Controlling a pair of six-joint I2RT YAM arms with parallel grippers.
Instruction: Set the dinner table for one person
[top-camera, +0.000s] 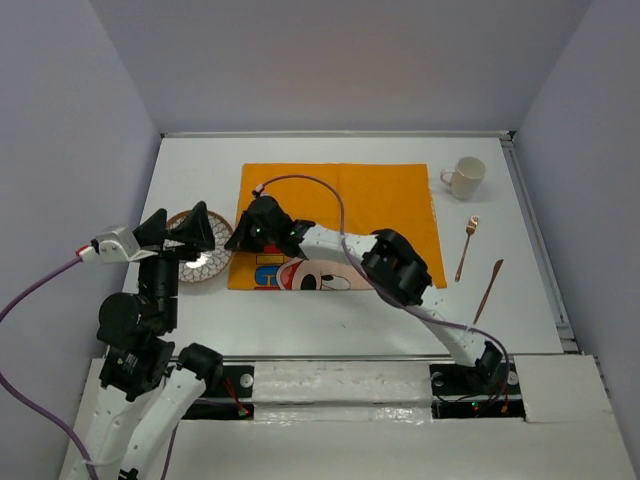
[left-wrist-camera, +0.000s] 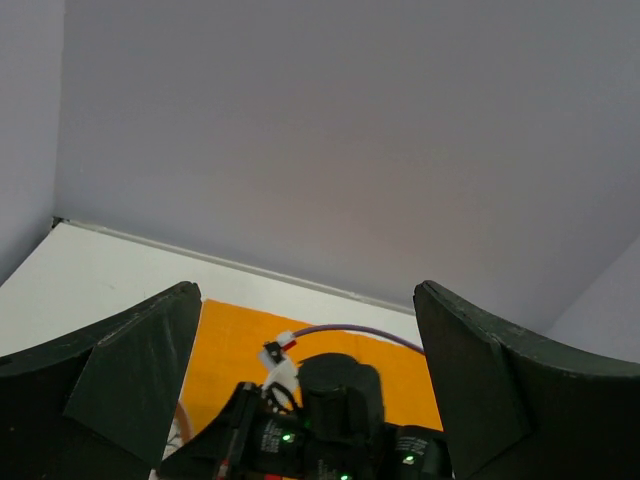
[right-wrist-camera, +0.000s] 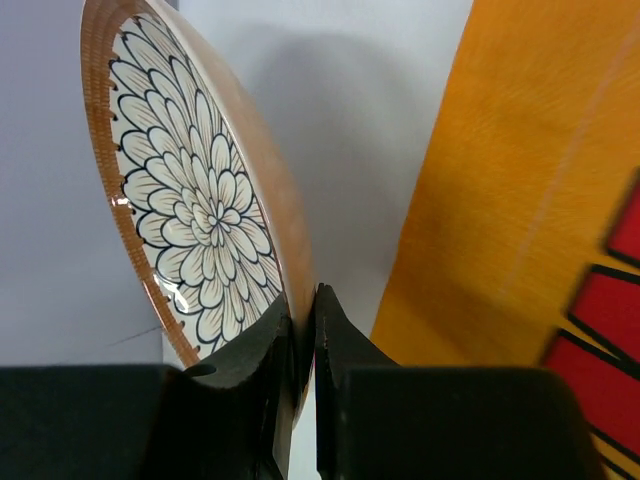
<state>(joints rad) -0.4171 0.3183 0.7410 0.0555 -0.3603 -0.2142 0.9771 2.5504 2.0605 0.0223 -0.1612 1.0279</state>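
Top view: white worktop (top-camera: 330, 325) fills the scene, with an orange placemat (top-camera: 370, 195) at its middle. A patterned plate (top-camera: 205, 268) lies just left of the placemat; a mug (top-camera: 466, 176) and a fork (top-camera: 467, 245) lie to its right.
Left wrist view: left end effector (left-wrist-camera: 305, 380) spread wide, holding nothing.
Right wrist view: right end effector (right-wrist-camera: 303, 320) pinched narrow on the plate's rim.

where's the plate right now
In the top view, the flowered plate is on the left of the dinner table, beside the orange placemat, its rim pinched by the right gripper.
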